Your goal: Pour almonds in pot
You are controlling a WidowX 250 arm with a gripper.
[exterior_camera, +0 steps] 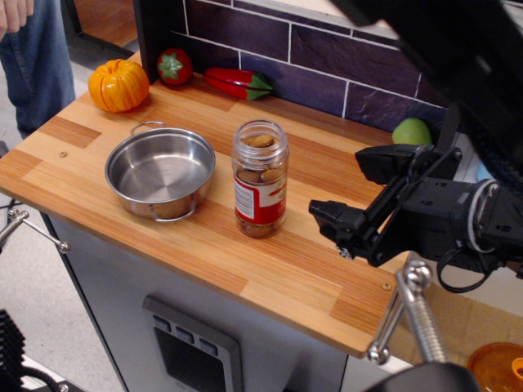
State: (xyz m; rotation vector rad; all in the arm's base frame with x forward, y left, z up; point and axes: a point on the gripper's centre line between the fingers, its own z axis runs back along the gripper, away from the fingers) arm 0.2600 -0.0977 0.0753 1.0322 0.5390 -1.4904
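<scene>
A clear glass jar (260, 178) with a red and white label stands upright near the middle of the wooden counter (98, 184). Tan-brown almonds (261, 141) show through its glass. The shallow shiny steel pot (160, 172) with thin wire loop handles sits empty to the jar's left, a small gap apart. My black gripper (358, 196) is to the right of the jar, apart from it, at about jar height. Its two fingers (331, 216) are spread open and hold nothing.
An orange pumpkin (118, 85), a red tomato (174, 66) and a red pepper (238, 82) lie along the counter's back left. A green fruit (411, 131) sits at the back right by the tiled wall. A person (33, 57) stands at the far left.
</scene>
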